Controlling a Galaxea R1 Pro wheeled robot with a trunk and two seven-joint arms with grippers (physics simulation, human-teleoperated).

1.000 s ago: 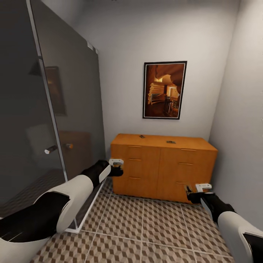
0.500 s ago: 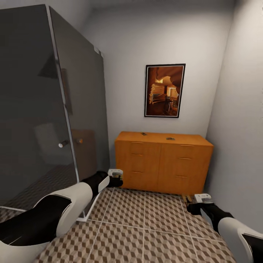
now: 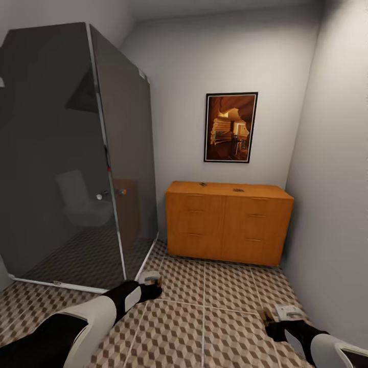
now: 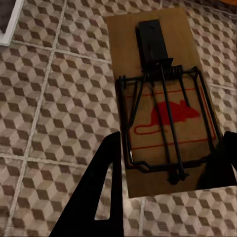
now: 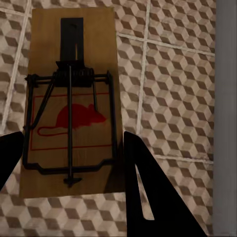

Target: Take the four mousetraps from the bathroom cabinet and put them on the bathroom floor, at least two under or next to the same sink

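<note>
Tan wood forms each mousetrap: a flat rectangular board carrying dark wire springs, a black plate at one end and a printed red mouse outline. The left end effector (image 4: 165, 170) pinches one mousetrap (image 4: 160, 98) between its two black fingers (image 4: 101, 190), as the left wrist view shows; the right end effector (image 5: 69, 163) pinches a second mousetrap (image 5: 71, 98) the same way in the right wrist view. Both traps hang flat above the bathroom floor (image 3: 204, 301), whose large square tiles carry a brown, beige and cream cube print divided by pale grout lines. In the head view both arms, white shells with black forearms, reach low over these tiles. The cabinet (image 3: 229, 225) stands against the far wall, orange-brown wood with a smooth flat top and slab drawer pulls; two small dark objects (image 3: 203, 184) lie on its top, too small to identify. A framed picture (image 3: 230, 127) in orange tones hangs above it. A dark glass shower enclosure (image 3: 76, 163) with a chrome edge occupies the left side.
</note>
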